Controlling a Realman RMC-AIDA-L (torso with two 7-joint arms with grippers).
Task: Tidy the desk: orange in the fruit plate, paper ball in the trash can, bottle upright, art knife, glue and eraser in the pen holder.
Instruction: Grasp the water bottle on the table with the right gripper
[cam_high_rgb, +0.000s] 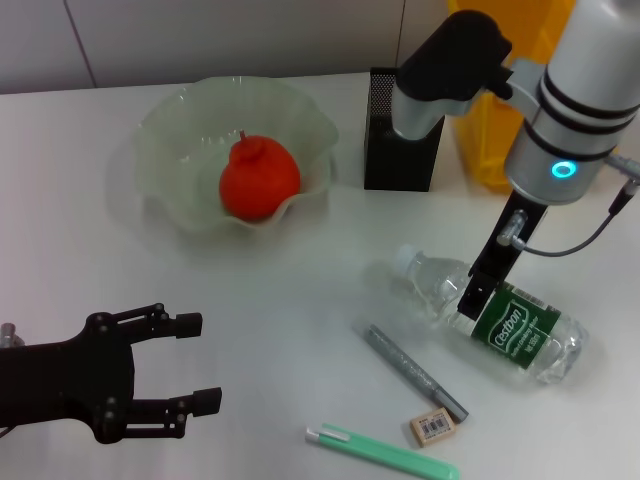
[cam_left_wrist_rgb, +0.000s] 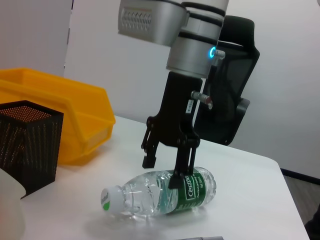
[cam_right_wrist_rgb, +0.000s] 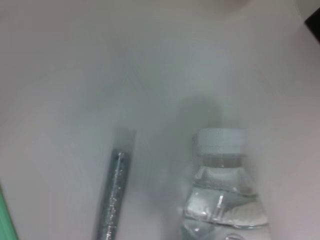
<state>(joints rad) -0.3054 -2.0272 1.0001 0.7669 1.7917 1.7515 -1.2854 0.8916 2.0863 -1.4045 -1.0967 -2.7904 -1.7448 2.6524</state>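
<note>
White worktop (cam_high_rgb: 300, 300): orange (cam_high_rgb: 259, 178) already in fruit plate (cam_high_rgb: 170, 130). My right gripper (cam_left_wrist_rgb: 165, 172) jaws spread over lying bottle (cam_high_rgb: 495, 318); left gripper (cam_high_rgb: 190, 362) idle, jaws released. Knife (cam_high_rgb: 380, 452), glue (cam_high_rgb: 415, 372), eraser (cam_high_rgb: 433, 428) still out.

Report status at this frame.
Right gripper open, straddling the lying bottle. Left gripper open, idle near the table edge. Nothing in the way.

The place looked like an office or lab room: a plain white tabletop (cam_high_rgb: 300, 300) stood before bare pale walls. A black mesh office chair (cam_left_wrist_rgb: 235, 95) sat behind it, and a yellow plastic storage bin (cam_left_wrist_rgb: 75, 115) rested on the tabletop.
</note>
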